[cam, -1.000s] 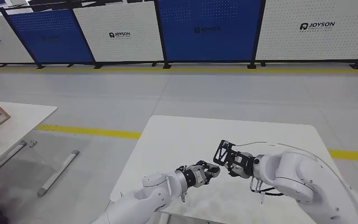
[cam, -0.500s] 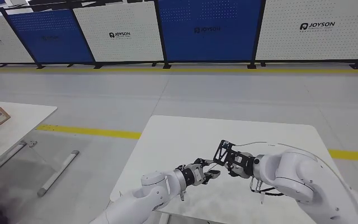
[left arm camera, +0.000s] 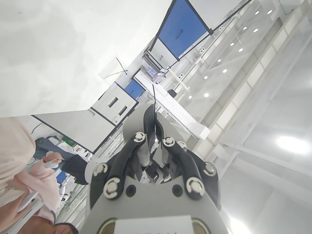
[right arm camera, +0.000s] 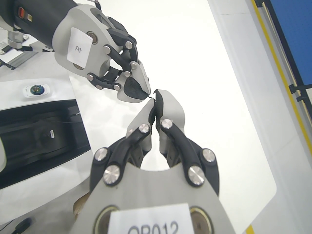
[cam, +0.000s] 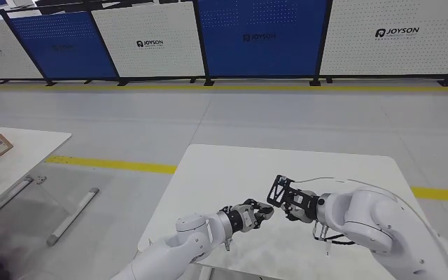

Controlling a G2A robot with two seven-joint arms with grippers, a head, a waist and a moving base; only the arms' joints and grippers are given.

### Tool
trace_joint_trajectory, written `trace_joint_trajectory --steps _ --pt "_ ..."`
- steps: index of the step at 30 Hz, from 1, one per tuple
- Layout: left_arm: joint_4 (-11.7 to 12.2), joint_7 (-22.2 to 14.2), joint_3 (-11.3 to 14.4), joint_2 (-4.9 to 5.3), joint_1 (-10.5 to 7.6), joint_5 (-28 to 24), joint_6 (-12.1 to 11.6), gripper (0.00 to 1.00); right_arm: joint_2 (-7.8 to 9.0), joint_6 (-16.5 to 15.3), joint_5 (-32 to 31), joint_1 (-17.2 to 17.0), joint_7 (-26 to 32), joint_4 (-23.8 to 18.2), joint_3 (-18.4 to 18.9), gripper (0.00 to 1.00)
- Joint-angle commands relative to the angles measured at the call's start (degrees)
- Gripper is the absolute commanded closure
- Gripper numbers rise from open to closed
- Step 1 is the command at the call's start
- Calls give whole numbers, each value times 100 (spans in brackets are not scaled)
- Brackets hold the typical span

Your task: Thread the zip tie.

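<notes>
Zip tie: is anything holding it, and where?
Yes. The left gripper pinches the zip tie just below its thin end; the right gripper pinches it too, at its fingertips.

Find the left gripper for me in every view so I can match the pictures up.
Top view: left gripper, lower middle, over the white table.
Left wrist view: the near gripper, shut on the zip tie.
Right wrist view: the farther gripper, tip to tip with the right gripper.
Shared landmark: the blue panel.
</notes>
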Motion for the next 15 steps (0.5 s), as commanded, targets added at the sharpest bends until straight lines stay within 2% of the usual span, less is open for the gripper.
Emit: trace_joint_trajectory --steps 1,4,5,6,7,11,13,15 --pt "-1 -9 9 0 0 4 0 100 -1 8 -35 -65 -110 15 8 100" --pt "6 -21 18 -1 -8 11 0 100 9 0 -19 -143 -135 -10 68 100" --pt "7 -22 18 -2 -10 18 0 100 14 0 15 -161 -131 -22 90 71" --pt "11 -23 18 -4 -11 24 0 100 24 0 55 -179 -120 -38 123 51" --pt "13 -24 18 -6 -12 32 0 100 32 0 76 -192 -118 -53 149 0" --pt "22 0 2 -23 -6 149 -63 100 80 0 125 -297 -209 -86 313 0" --pt "46 96 23 -46 -2 441 -371 100 106 0 161 -376 -258 -84 388 0" --pt "96 137 90 -74 -9 665 -568 100 125 0 189 -449 -347 -57 479 0"
